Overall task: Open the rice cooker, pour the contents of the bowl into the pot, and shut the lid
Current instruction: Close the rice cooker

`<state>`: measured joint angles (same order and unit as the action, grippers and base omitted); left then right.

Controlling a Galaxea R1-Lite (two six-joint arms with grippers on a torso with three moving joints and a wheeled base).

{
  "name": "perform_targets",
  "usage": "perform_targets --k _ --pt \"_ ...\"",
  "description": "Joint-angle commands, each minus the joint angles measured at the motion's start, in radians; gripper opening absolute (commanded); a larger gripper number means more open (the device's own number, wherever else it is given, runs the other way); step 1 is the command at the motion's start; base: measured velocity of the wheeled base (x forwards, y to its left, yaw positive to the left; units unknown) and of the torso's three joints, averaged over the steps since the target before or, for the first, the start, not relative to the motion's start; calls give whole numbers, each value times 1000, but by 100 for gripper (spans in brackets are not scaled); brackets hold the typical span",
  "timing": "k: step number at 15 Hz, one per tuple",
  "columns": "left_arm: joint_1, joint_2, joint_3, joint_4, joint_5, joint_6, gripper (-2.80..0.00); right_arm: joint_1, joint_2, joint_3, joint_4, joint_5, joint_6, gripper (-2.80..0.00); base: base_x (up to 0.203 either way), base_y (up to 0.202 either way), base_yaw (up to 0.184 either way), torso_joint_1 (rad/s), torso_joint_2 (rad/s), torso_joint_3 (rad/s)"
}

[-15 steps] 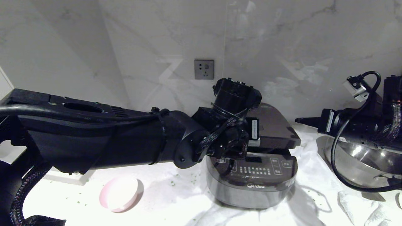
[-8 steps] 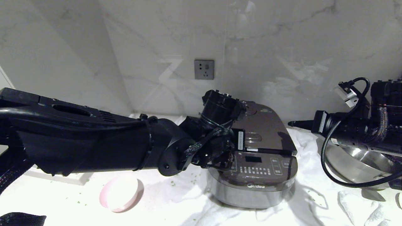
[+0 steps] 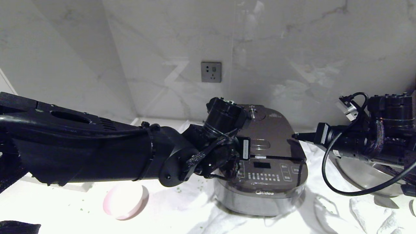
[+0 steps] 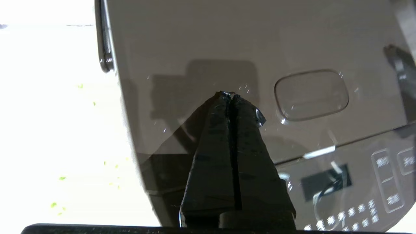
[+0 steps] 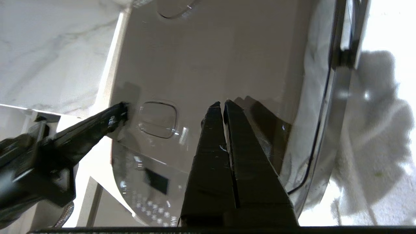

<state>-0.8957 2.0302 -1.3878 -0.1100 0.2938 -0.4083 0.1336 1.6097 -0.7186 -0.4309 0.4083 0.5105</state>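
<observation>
Rice cooker (image 3: 261, 165), a boxy dark brown-grey appliance with rounded corners and a front button panel, is sitting on the white cloth-covered counter (image 3: 182, 208) against a marbled wall. Its flat dark brown hinged lid (image 3: 271, 136) is lying down on the body, with only a thin seam showing above the panel. The oval release button (image 4: 311, 95) is showing on the lid near the front edge.

The left gripper (image 4: 227, 95) is resting with its black fingers pressed together, empty, its tip on or just over the lid surface beside the oval button, toward the cooker's left side. The right gripper (image 5: 221, 104) is also pinched closed and holding nothing, its tip hovering at the lid's right edge; whether it is touching cannot be told.

A small round bowl (image 3: 123, 200), pale pink outside and white inside, is standing on the counter left of the cooker, well apart from both grippers. Tiny bright green chopped bits (image 4: 61, 178) are lying scattered on the counter. A large shiny steel pan (image 3: 367, 177) is sitting to the cooker's right, under the right arm. A grey wall socket (image 3: 211, 72) is showing on the wall behind.
</observation>
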Motion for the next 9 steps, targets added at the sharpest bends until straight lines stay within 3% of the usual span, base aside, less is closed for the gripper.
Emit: perform_targets --k 1,9 --pt "0 0 26 3 -2 -3 -280 1 44 27 -46 4 11 -280 0 0 0 0 0 0" --pt "0 16 27 -7 -8 -4 -280 0 105 53 -118 14 28 -280 0 0 0 0 0 0"
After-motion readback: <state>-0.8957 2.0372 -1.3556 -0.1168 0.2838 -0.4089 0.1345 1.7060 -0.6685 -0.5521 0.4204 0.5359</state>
